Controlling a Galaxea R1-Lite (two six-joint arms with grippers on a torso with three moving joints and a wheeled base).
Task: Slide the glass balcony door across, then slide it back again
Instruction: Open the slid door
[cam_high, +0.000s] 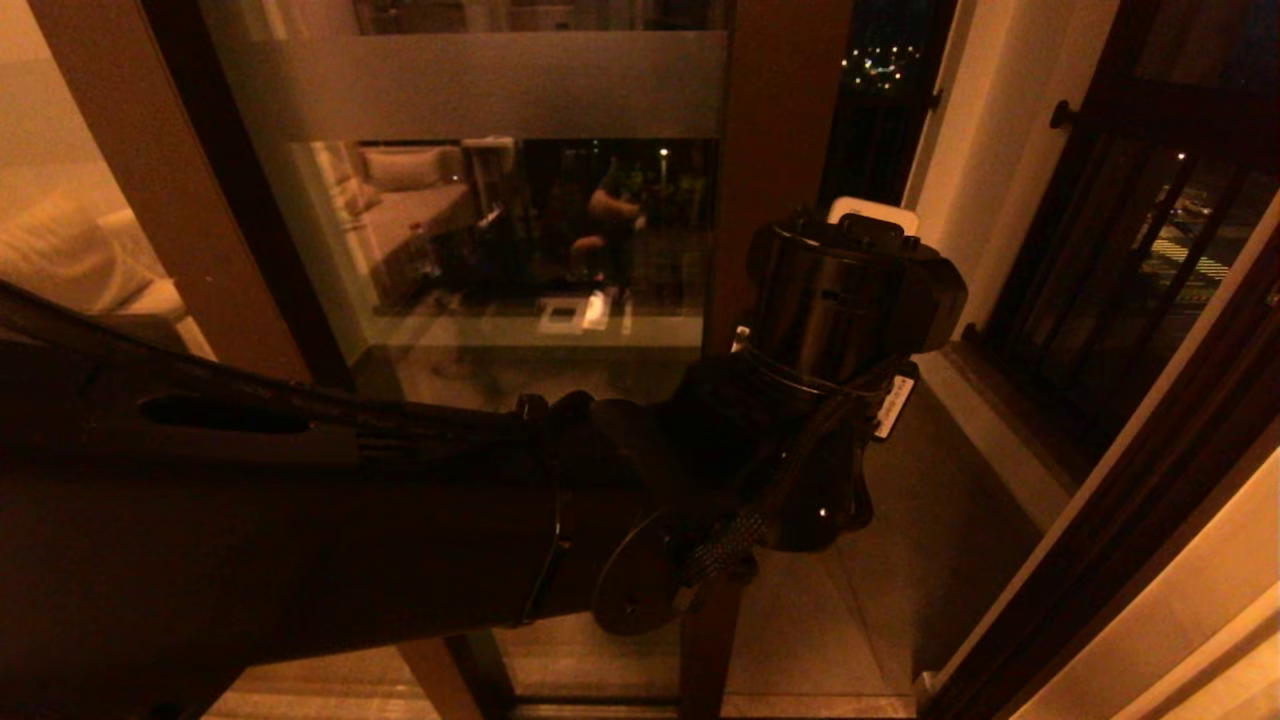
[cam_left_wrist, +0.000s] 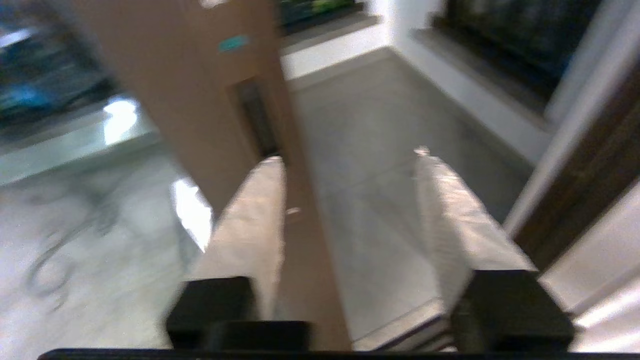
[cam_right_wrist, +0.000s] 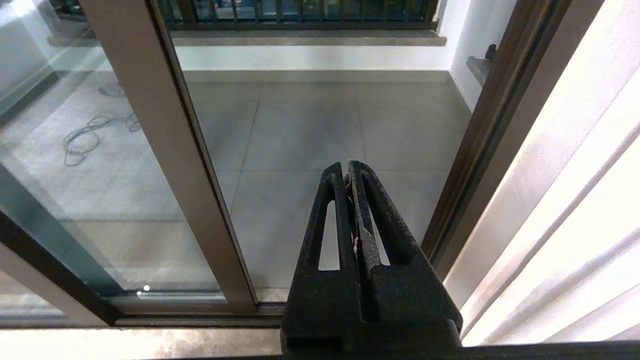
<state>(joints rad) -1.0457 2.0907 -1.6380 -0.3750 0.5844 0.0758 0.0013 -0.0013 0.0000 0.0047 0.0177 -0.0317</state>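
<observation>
The glass balcony door (cam_high: 500, 200) fills the upper centre of the head view, partly slid across. The left gripper (cam_left_wrist: 345, 160) has its fingers (cam_left_wrist: 250, 220) apart astride the stile by the recessed handle (cam_left_wrist: 257, 117). One finger could slip off the smooth edge mid-push. The right gripper (cam_right_wrist: 349, 172), fingers together, idles

No legible text; small white label (cam_high: 893, 405) on left arm wrist unreadable.
</observation>
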